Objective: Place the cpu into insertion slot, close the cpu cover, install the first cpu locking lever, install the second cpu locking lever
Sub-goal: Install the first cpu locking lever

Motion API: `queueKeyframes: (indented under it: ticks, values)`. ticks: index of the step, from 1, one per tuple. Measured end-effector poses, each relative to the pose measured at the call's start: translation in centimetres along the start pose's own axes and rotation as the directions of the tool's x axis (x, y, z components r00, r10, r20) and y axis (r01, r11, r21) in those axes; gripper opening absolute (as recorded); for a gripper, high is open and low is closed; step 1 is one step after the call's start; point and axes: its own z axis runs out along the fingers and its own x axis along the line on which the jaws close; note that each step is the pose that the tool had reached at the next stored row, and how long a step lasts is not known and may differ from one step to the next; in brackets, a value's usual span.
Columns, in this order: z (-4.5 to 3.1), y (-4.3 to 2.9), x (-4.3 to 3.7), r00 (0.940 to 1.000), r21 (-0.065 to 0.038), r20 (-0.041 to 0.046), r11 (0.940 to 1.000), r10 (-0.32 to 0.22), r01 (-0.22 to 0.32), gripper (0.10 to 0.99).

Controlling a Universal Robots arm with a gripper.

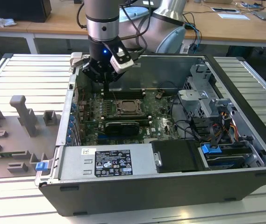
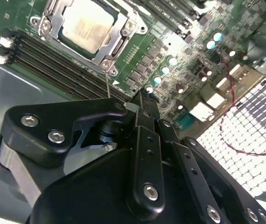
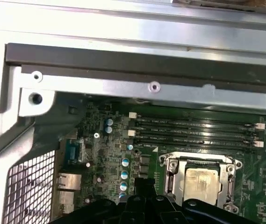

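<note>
The cpu shows its silvery face lying flat in the insertion slot on the green board. The cpu cover, a silvery frame, lies down around the chip. A thin locking lever rises from the socket's corner toward my gripper. The dark fingers stand together at the tip, shut, right by the lever's free end; whether they touch it I cannot tell. In the exterior view my gripper hangs just behind the socket with the cpu, toward the view's left.
Long black memory slots run beside the socket. A black expansion card lies in front of it and the grey power supply fills the case front. A drive cage with cables stands at the exterior view's right. The case's metal wall is close behind.
</note>
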Motion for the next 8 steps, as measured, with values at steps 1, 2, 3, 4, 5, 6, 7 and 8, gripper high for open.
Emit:
queueKeyframes:
  ticks: [1,2,3,4,5,6,7,8]
  values:
    - [0.08,0.19,-0.01,1.0,0.0,0.0001,1.0,0.0,0.0,0.106]
    - [0.19,0.57,-0.05,1.0,0.0,-0.0001,1.0,0.0,0.0,0.106]
    - [0.29,0.96,-0.08,1.0,0.0,-0.0001,1.0,0.0,0.0,0.106]
    - [0.32,1.09,-0.09,1.0,0.0,-0.0001,1.0,0.0,0.0,0.106]
    - [0.36,1.23,-0.11,1.0,0.0,0.0,1.0,0.0,0.0,0.106]
    - [0.41,1.37,-0.2,1.0,0.0,0.0,1.0,0.0,0.0,0.106]
    - [0.44,1.46,-0.41,1.0,0.0,-0.0001,1.0,0.0,0.0,0.106]
    - [0.47,1.5,-0.8,1.0,0.001,-0.0003,1.0,0.0,0.0,0.106]
